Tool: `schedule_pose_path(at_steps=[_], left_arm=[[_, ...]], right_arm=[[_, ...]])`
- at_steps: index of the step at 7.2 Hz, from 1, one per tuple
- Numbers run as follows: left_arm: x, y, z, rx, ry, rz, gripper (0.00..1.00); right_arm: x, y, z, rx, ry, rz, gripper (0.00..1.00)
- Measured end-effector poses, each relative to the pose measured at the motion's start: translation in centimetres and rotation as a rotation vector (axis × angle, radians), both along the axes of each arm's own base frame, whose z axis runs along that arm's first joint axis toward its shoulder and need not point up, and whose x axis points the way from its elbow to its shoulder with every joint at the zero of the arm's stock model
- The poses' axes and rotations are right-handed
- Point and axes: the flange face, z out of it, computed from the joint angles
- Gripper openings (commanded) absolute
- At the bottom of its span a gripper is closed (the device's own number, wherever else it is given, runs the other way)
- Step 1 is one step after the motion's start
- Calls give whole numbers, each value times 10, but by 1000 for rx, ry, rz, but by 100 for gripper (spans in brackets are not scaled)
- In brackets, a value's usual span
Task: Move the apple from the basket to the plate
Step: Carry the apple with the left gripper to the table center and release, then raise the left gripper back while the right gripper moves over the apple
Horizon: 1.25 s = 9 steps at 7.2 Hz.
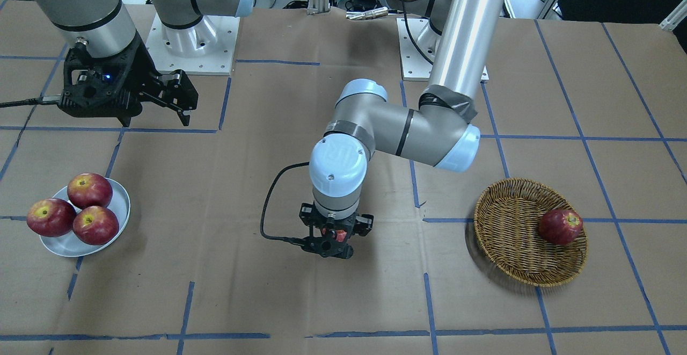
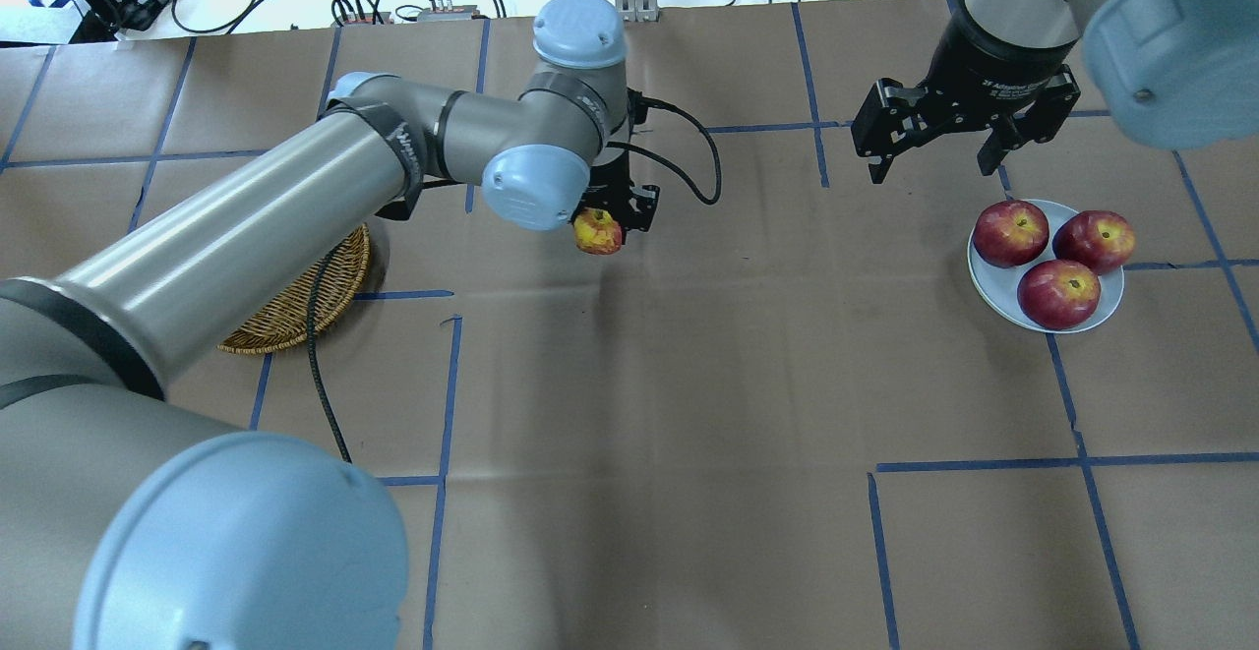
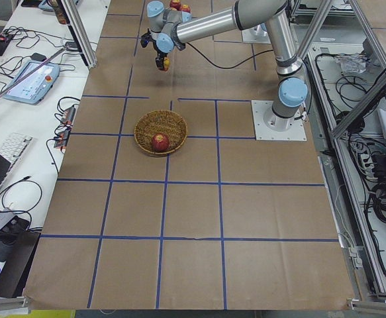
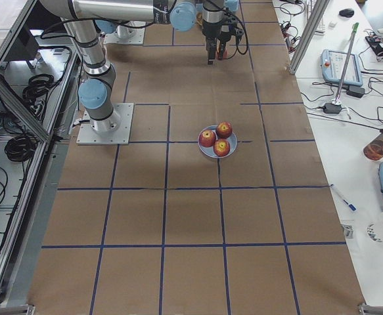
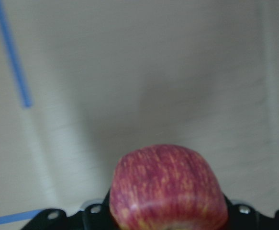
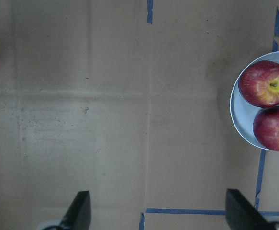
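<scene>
My left gripper (image 2: 608, 222) is shut on the apple (image 2: 597, 232), pinkish-red streaked with yellow, and holds it above the middle of the table, between basket and plate. The left wrist view shows the apple (image 5: 168, 187) between the fingers, over bare paper. The wicker basket (image 1: 515, 247) sits on my left side; in the overhead view my left arm hides most of the basket (image 2: 295, 311). The pale plate (image 1: 67, 243) lies on my right side. My right gripper (image 2: 929, 153) is open and empty, hovering above the table just behind the plate (image 2: 989, 286).
One darker red apple (image 1: 560, 226) lies in the basket. Three red apples (image 2: 1057, 293) fill most of the plate. Brown paper with blue tape lines covers the table. A black cable (image 1: 268, 204) hangs from my left wrist.
</scene>
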Motion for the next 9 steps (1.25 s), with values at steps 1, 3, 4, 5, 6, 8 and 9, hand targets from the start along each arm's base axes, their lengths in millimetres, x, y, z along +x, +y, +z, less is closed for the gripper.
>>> schedule_pose_path(at_steps=[1,3,4,5,6,8,9], left_arm=[[-20,3,-14,-7,7,3,35],[-35,6,-30,-7,21,14,77],[-36,8,-32,-6,22,14,99],[-35,10,-32,-5,18,13,99],[-35,10,-21,-18,20,9,99],[-22,11,41,-54,31,7,99],[10,19,108,-55,32,9,99]], right_arm=[[0,0,0,0,0,0,100],[0,0,0,-1,-1,0,100],[0,0,0,-2,-1,0,100],[0,-1,0,-3,-1,0,100],[0,-2,-1,-5,-2,0,100],[0,-3,-1,-7,-4,-1,100],[0,-3,-1,-8,-5,-1,100]])
